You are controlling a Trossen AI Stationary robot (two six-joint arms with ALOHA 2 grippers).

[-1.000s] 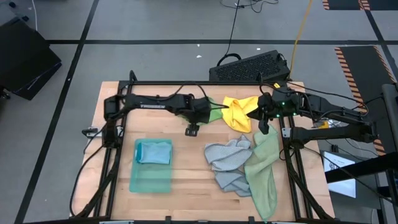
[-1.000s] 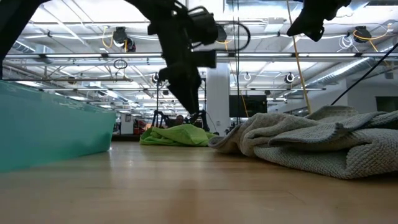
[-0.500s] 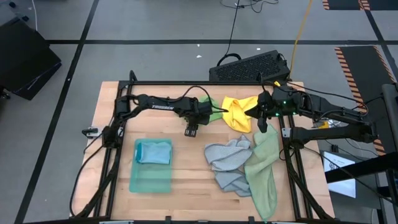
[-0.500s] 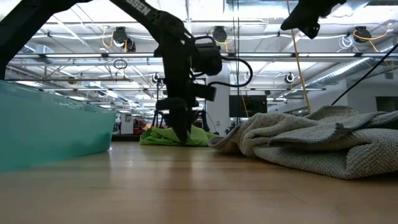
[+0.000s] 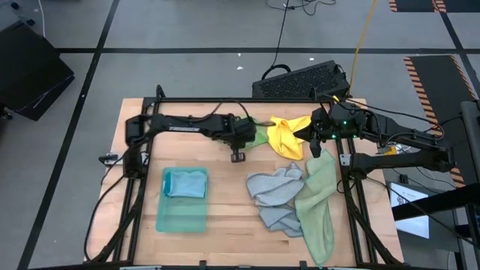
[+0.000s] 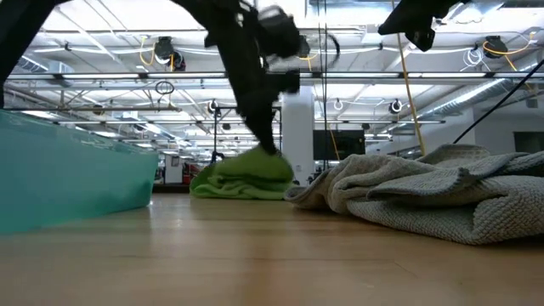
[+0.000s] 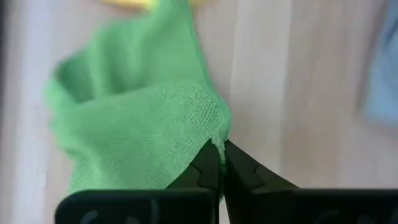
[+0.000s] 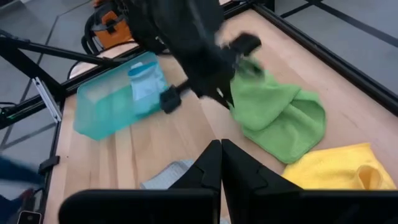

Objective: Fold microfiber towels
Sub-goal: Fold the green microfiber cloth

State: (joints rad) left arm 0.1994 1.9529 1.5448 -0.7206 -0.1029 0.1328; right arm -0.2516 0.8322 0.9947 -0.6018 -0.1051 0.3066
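Observation:
A bright green towel (image 5: 260, 136) lies crumpled at the table's far middle, beside a yellow towel (image 5: 288, 135). My left gripper (image 5: 250, 138) is shut on the green towel (image 7: 143, 124) at its left end; in the low view the left gripper (image 6: 270, 143) stands just above the green heap (image 6: 245, 177). My right gripper (image 5: 313, 141) hovers shut and empty high over the yellow towel (image 8: 329, 168); its fingers (image 8: 221, 158) hold nothing. Grey towels (image 5: 276, 196) and a pale sage towel (image 5: 319, 202) lie in a heap at the near right. My left gripper pinches a corner of the green towel (image 7: 217, 134) between its two fingertips, coming steeply from above. That corner is drawn up off the wood (image 6: 265, 153). The rest of the towel still lies bunched on the table (image 8: 283, 118).
A teal bin (image 5: 182, 201) with a light blue towel (image 5: 186, 184) in it stands near left. A black frame rail (image 5: 240, 101) runs along the far edge and down both sides. Bare wood (image 5: 225, 187) lies between the bin and the grey heap.
My left gripper has dipped down onto the green towel, shut on its corner, then risen a little. That end of the towel has come up off the table into a hump; the rest stays down.

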